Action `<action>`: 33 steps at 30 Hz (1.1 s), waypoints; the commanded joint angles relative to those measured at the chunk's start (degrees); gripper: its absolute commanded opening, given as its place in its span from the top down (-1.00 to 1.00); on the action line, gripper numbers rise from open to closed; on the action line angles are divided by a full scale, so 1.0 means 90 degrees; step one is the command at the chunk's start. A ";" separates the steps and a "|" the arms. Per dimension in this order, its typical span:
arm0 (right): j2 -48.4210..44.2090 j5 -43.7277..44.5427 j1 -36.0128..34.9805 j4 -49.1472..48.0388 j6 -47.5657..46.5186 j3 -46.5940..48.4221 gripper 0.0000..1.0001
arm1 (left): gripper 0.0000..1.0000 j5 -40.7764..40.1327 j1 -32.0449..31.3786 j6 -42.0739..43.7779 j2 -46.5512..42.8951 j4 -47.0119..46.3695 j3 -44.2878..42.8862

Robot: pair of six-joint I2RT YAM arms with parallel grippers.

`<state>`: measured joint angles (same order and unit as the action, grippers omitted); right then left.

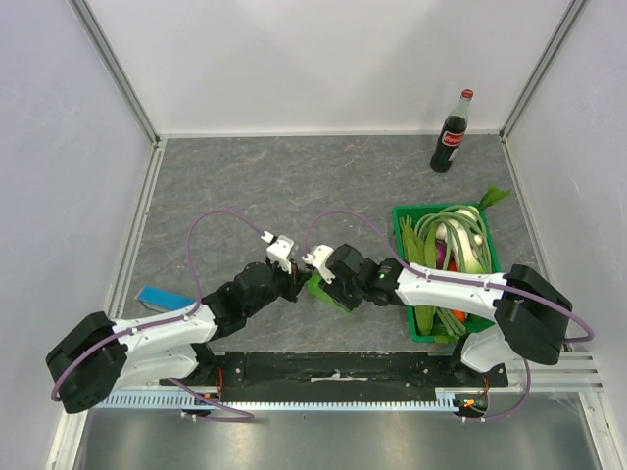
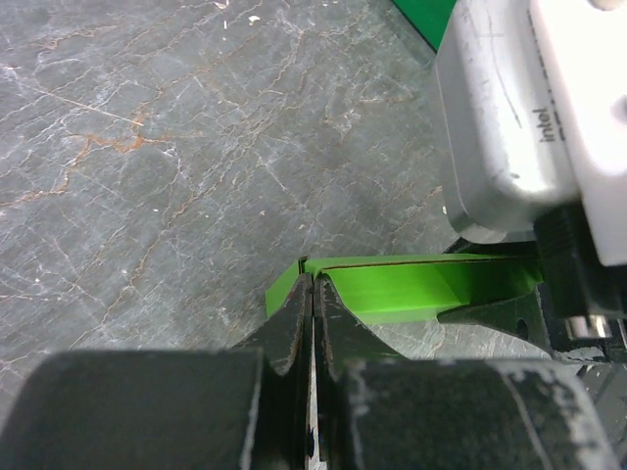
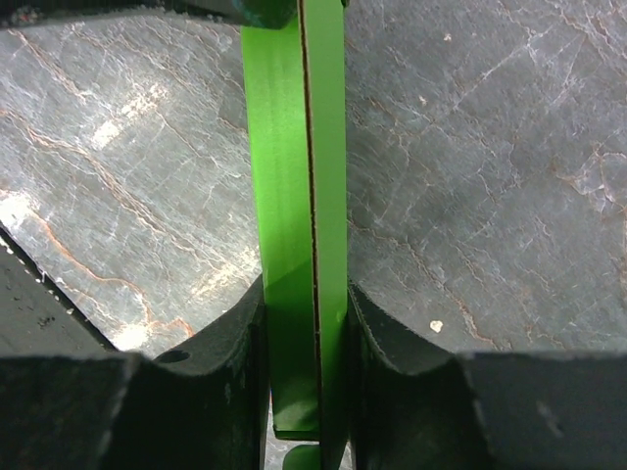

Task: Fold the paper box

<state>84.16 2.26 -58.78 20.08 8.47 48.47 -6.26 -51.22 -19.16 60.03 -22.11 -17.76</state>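
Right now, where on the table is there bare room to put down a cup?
The far half of the table is bare, from its left edge across to the cola bottle. A smaller patch lies beyond the blue block. Crowded: the near middle, where left gripper and right gripper both clamp the paper box, and the crate on the right.

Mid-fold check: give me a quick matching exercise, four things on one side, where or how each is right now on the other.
Things:
1. left gripper
2. right gripper
3. bottle
4. blue block

Places or states:
A. upright near the far right corner of the table
B. pinching a thin edge of the paper box, fingers almost together
C. lying flat near the table's left edge
D. gripping the paper box's folded layers, fingers held apart by them

Pairs: 1-B; 2-D; 3-A; 4-C
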 commanded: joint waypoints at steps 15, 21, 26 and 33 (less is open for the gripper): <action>-0.1225 0.0871 0.0086 0.0561 0.1586 0.0376 -0.53 | 0.96 -0.1062 -0.0627 -0.0459 0.0205 0.0357 0.0235; -0.1675 0.1448 0.0086 0.2318 0.3458 0.0708 -0.54 | 0.96 -0.1325 -0.0822 -0.0450 0.0254 0.0522 0.0147; -0.2309 0.0882 0.0077 0.2778 0.4234 0.0610 -0.16 | 0.96 -0.1472 -0.0939 -0.0420 0.0234 0.0640 0.0088; -0.1930 0.0745 0.0086 0.2751 0.4430 0.0816 0.20 | 0.96 -0.1618 -0.0988 -0.0410 0.0225 0.0679 0.0069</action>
<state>64.31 10.17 -58.22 43.97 44.49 52.99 -19.81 -59.11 -21.61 60.77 -22.90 -17.47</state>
